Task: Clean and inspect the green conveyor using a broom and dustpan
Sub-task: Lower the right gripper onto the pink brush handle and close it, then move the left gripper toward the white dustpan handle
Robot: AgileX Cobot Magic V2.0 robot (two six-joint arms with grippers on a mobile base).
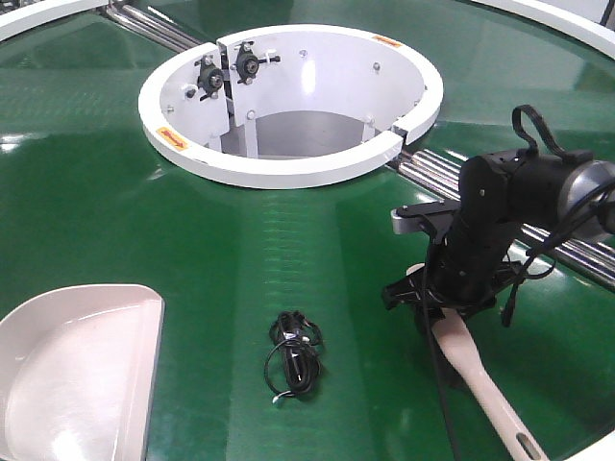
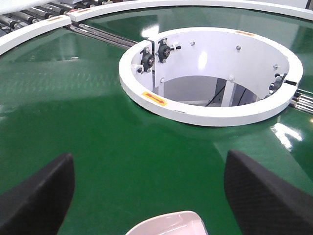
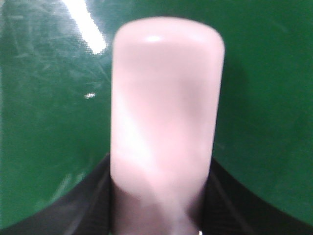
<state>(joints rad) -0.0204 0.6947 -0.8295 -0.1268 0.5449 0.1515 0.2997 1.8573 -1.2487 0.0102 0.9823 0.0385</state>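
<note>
The broom (image 3: 166, 122) fills the right jaws (dustpan (image 1: 77, 375) well apart).

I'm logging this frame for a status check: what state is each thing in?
dustpan: empty, lying on the green conveyor.
broom: gripped near its head by the right gripper.
right gripper: shut on the broom.
left gripper: jaws open, above the dustpan's rim.
black cable tangle: loose on the conveyor.
</note>
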